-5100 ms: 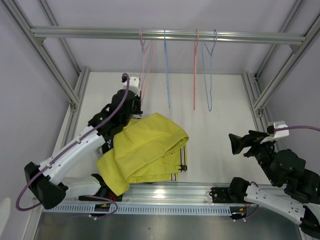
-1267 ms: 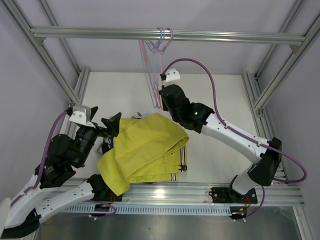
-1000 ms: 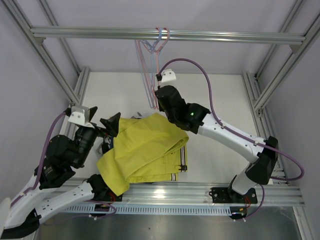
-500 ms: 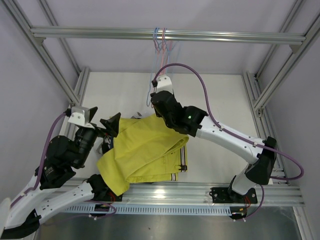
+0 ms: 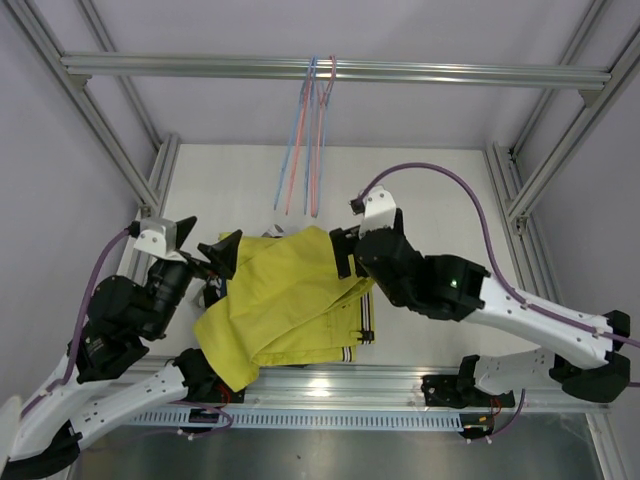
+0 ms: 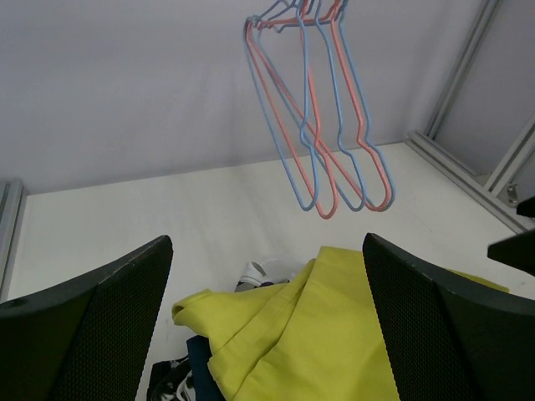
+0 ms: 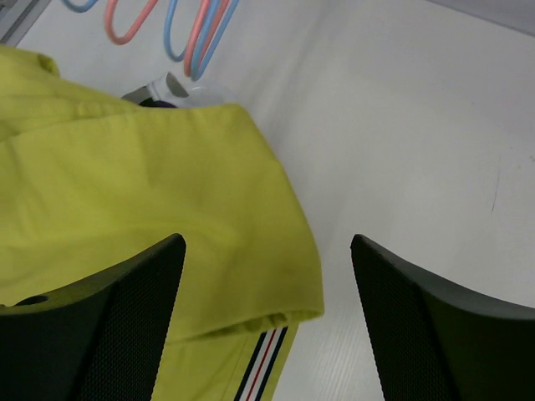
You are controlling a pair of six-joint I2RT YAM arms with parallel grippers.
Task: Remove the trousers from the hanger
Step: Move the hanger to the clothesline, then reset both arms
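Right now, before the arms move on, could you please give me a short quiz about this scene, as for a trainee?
1. Multiple choice: how many hangers hang on the rail? A two, B five, C six.
2. Fill in: the top trousers on the table are ____ in colour.
3. True or false: one hanger carries a garment.

Key: 1 B. 2 yellow. 3 false, all the hangers are bare.

Matt cloth trousers (image 5: 285,300), glossy wire hangers (image 5: 309,140)
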